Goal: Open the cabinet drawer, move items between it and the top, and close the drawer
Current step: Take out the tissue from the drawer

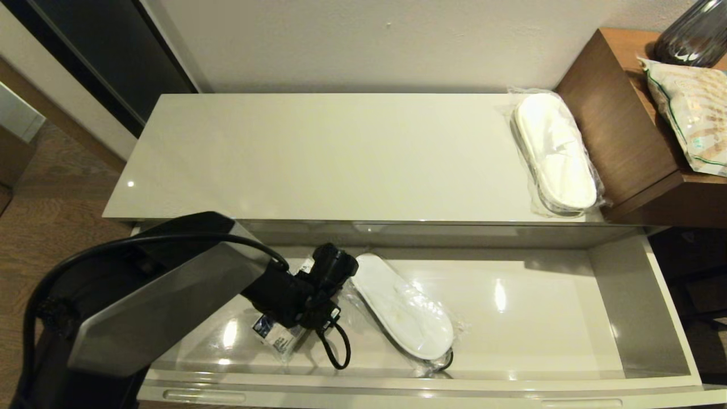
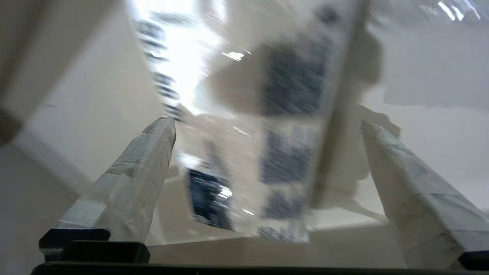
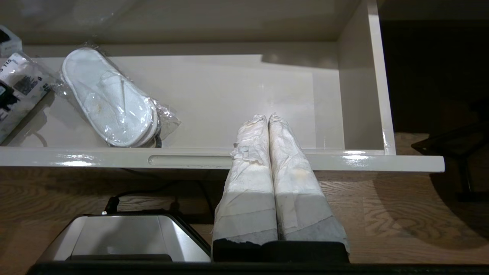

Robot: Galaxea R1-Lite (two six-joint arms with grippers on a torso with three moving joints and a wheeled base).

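Left gripper [image 2: 267,126]: it is down inside the open cabinet drawer [image 1: 642,307], in the left part of it. The two taped fingers [image 2: 137,175] stand wide apart and hold nothing.

Packet [image 2: 267,152]: the small white printed packet with a dark blue label lies on the drawer floor directly in front of the left gripper, in the gap between the spread fingers. The picture is blurred, so I cannot tell if a finger touches it. In the head view the packet [image 1: 276,335] shows partly under the black wrist.

Slippers in drawer [image 1: 404,309]: one wrapped white pair lies just beside the left gripper, on its right side, at a slant on the drawer floor. The right wrist view shows it [image 3: 109,99] next to the packet [image 3: 21,89].

Slippers on top [image 1: 555,152]: a second wrapped pair lies well apart from the left gripper, at the far right end of the top [image 1: 318,153].

Right gripper [image 3: 268,120]: it hangs outside the drawer, in front of the drawer's front edge, with the taped fingers pressed together and nothing between them.

Drawer: it is pulled out fully.
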